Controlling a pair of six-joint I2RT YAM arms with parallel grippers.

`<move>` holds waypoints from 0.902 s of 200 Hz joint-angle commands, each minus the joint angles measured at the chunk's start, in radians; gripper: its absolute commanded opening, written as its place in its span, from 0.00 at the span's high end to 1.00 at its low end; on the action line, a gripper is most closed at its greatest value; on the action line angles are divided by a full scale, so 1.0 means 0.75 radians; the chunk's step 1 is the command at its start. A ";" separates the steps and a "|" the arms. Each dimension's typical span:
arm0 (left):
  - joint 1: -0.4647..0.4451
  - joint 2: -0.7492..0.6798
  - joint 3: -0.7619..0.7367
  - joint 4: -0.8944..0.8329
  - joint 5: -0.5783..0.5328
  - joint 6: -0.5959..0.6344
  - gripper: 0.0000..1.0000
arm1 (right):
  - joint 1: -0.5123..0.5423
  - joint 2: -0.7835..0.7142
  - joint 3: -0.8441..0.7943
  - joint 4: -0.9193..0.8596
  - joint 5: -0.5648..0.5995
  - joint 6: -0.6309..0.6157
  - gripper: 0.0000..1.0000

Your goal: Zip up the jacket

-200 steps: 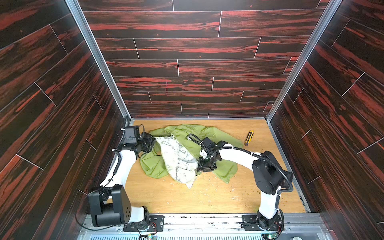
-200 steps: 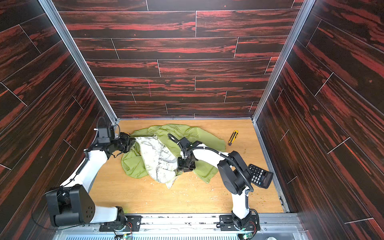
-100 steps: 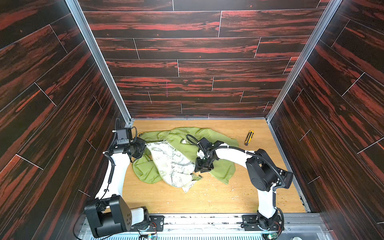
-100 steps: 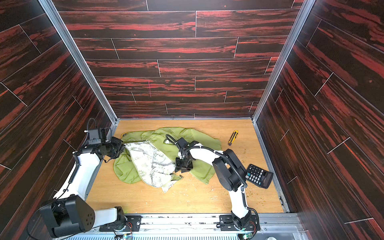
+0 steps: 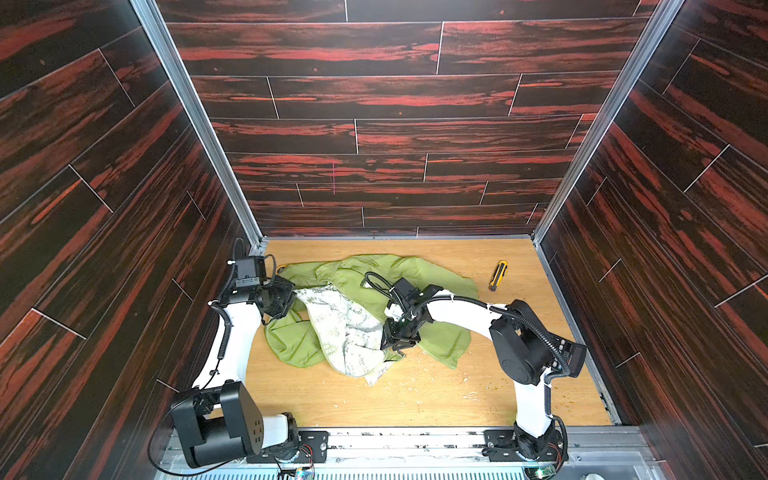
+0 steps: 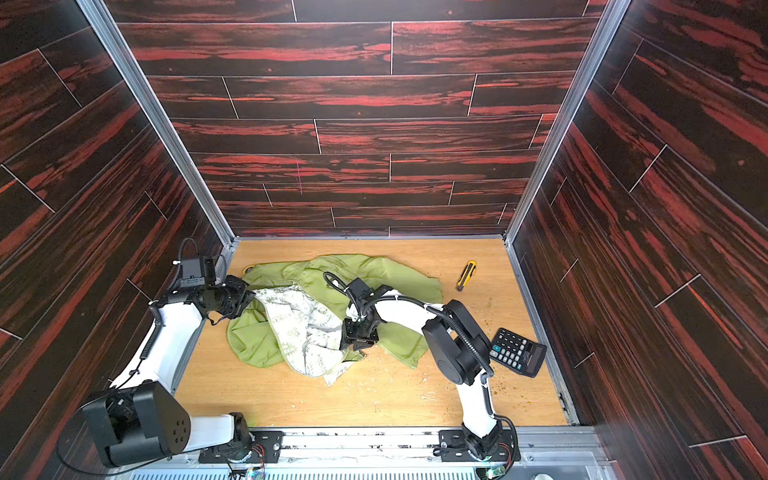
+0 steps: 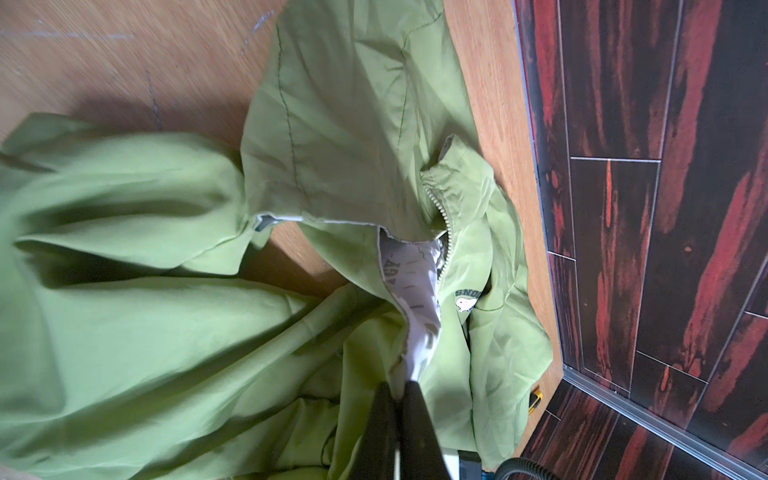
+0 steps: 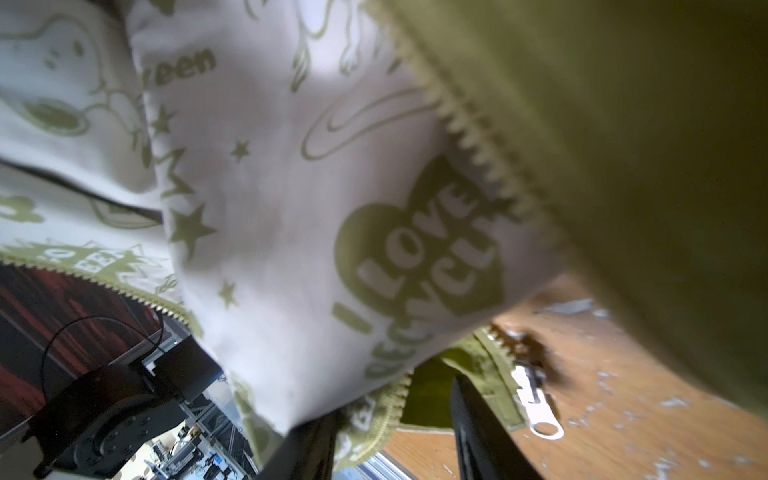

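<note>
Unzipped jacket (image 5: 332, 274) is lying crumpled on the desk (image 5: 415, 399).
Left hand (image 7: 401, 399) is pinching its front edge taut; right hand (image 8: 390, 440), jaws apart, is straddling the zipper end (image 8: 490, 365) by the pull (image 8: 540, 411).

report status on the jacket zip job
Left tool shut on jacket edge. Right tool open beside zipper pull. Jacket unzipped, lining showing. Utility knife, calculator clear of it.
</note>
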 commanded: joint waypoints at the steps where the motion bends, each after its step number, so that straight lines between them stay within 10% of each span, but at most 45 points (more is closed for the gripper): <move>1: 0.008 -0.009 0.009 -0.011 0.024 0.010 1.00 | 0.019 -0.034 -0.056 0.050 -0.086 0.038 0.52; 102: 0.009 -0.073 -0.039 -0.002 0.038 -0.028 1.00 | 0.029 -0.110 -0.229 0.403 -0.330 0.313 0.51; 146: 0.009 -0.098 -0.036 -0.001 0.032 -0.032 1.00 | 0.030 -0.148 -0.227 0.426 -0.297 0.384 0.98; 180: 0.010 -0.059 0.103 -0.048 -0.039 0.021 1.00 | 0.030 -0.324 -0.190 0.231 -0.110 0.327 1.00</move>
